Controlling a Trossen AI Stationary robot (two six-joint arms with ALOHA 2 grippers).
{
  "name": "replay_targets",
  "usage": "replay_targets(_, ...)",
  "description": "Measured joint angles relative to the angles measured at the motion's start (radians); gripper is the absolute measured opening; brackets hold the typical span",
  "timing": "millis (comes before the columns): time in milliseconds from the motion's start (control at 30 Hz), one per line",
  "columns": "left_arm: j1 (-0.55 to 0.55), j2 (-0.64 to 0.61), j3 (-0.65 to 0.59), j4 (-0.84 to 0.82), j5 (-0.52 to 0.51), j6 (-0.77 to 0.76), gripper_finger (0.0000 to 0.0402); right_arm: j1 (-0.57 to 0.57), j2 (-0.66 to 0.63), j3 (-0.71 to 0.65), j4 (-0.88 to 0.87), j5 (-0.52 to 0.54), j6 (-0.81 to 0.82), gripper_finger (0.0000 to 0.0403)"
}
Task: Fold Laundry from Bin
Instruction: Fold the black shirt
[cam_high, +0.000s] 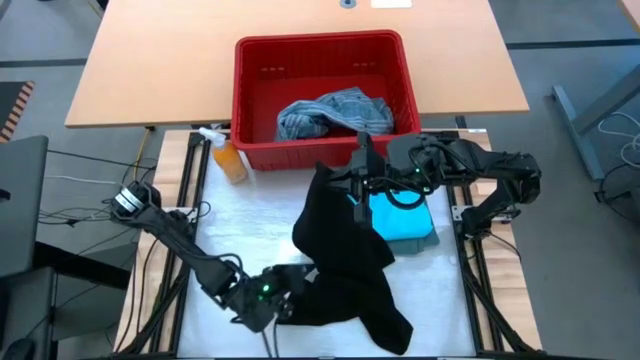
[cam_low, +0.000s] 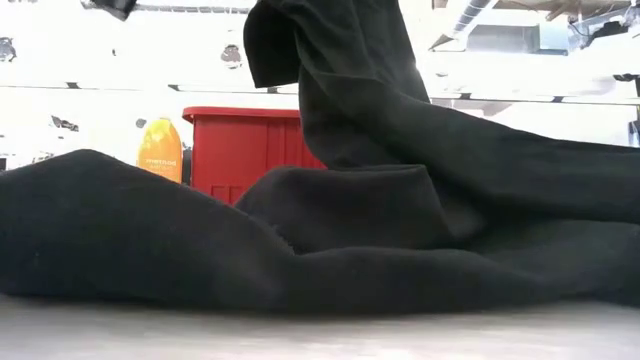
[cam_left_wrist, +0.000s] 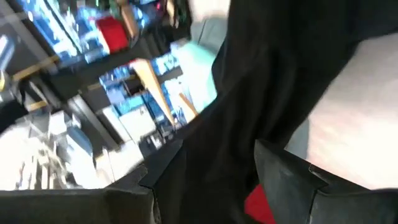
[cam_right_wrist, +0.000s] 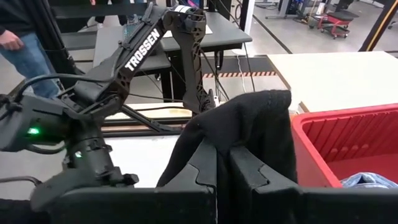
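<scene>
Black garment hangs crumpled between both claws.

Overhead, table-level (perhaps blocked) — wrists close

Dark jointed arms — white "TROSSEN" lettering; green lights.
</scene>
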Motion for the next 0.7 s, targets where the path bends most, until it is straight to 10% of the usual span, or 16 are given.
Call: replay_targets(700, 0.081, 0.0, -0.001, -0.041, -0.023, 0.024, 0.0177, 0.001, 0.0, 0.0, 0.017, -0.023, 0.079, 0.0039)
